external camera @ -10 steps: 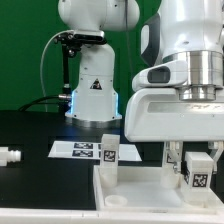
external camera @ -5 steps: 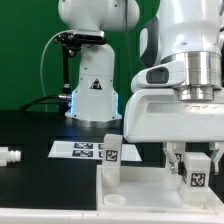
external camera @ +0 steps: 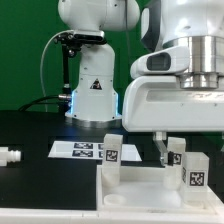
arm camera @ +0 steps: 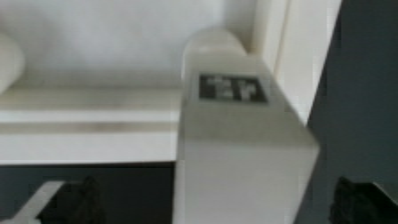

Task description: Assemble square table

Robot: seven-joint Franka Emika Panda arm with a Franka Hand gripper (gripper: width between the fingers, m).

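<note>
One white arm (external camera: pixel 185 70) fills the exterior view's right, and its tool (arm camera: pixel 217 203) hangs over the near right corner of the one square panel (external camera: pixel 140 190). The panel lies flat on the black tabletop (external camera: pixel 30 135) at the front of the scene. The tool is released: in the wrist view both dark fingertips (arm camera: pixel 71 200) stand clear of the right leg (external camera: pixel 193 170), one on each side, with a gap showing between each tip and the leg's flanks. That leg stands upright at the panel's corner, between the fingers, with its black-and-white tag facing the exterior camera. One marker board (external camera: pixel 78 150) lies flat on the tabletop behind the panel, toward the exterior view's left. Three legs are in sight in all. Another leg (external camera: pixel 110 150) stands upright at the panel's far left corner, well apart from the tool, and its tag also faces the front. One small white peg (external camera: pixel 8 156) without a tag lies on the tabletop at the exterior view's far left, apart from everything else.
</note>
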